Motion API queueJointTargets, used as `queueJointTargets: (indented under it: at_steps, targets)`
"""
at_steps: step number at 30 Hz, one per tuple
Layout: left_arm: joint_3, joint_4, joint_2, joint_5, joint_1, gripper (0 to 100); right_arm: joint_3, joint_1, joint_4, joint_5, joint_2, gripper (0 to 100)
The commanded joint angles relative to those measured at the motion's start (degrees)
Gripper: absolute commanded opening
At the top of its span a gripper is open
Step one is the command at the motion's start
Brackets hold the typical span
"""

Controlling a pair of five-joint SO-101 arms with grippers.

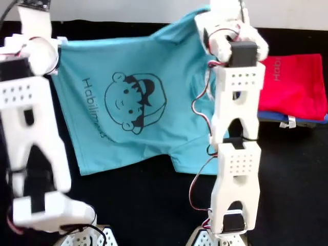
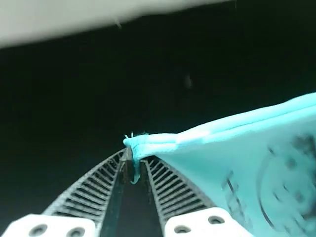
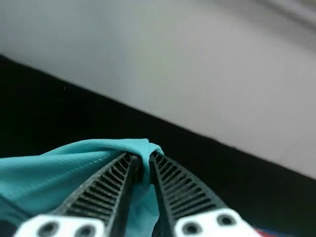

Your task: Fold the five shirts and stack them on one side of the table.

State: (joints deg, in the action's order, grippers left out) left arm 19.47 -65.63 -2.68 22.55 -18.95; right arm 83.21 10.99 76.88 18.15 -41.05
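Black cloth covers the table (image 1: pixel 143 205), and a pale wall (image 1: pixel 128 10) rises just behind its far edge. On the left, the left arm's fingers (image 2: pixel 98 185) are pressed together on one far corner of the teal shirt (image 1: pixel 128 102). They pinch only the tip of the hem, and a few threads poke past them. The shirt lies print-up across the middle of the table, its far edge seemingly raised and stretched between the two arms while the rest drapes toward the arm bases. To the right, the right arm's fingers (image 3: pixel 180 187) pinch a bunched fold at the other far corner. Beyond them, a folded red shirt (image 1: pixel 292 87) rests on a blue one (image 1: pixel 284 118) near the right edge.

From where I stand, the step looks like carrying that far edge over for a fold. It would go best with both corners kept level and taut and moved together. The left grip is thin and could slip under a hard pull. Open room lies on the near side of the shirt. The far edge is close behind the fingers, and the stack is near the shirt's right side, so that side should be kept from dragging over it.
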Motion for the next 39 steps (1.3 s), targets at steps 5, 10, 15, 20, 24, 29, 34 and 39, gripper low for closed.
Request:
queueJointTargets:
  at_steps: [5,10,15,20,24,29,34,39]
  targets:
    - [7.5,-7.3,-15.3,0.6,1.8,1,-6.8,0.4,3.6,0.1,-5.5,0.5]
    - [7.2,-8.1,-19.5,0.4,1.8,1,-7.2,0.4,4.9,0.1,-10.6,0.5]
    - [7.6,-17.0,-19.6,0.6,1.8,1,-0.6,0.2,19.2,0.1,-11.4,0.5]
    - [7.5,-26.1,-19.7,3.5,2.2,1,3.7,-2.7,24.3,0.0,-11.2,0.5]
    - [7.2,-33.7,-18.5,5.6,3.6,1,2.1,-4.6,24.5,-0.9,-9.5,0.5]
    - [3.3,-35.3,-11.6,5.9,2.7,1,-15.8,-5.1,24.5,-1.7,4.2,0.5]
    - [-6.9,-35.3,-2.4,6.0,3.6,1,-42.9,-4.0,24.0,-1.6,20.6,0.5]
    - [-18.7,-32.7,2.4,7.2,4.5,1,-61.9,-4.5,24.0,-1.3,30.9,0.5]
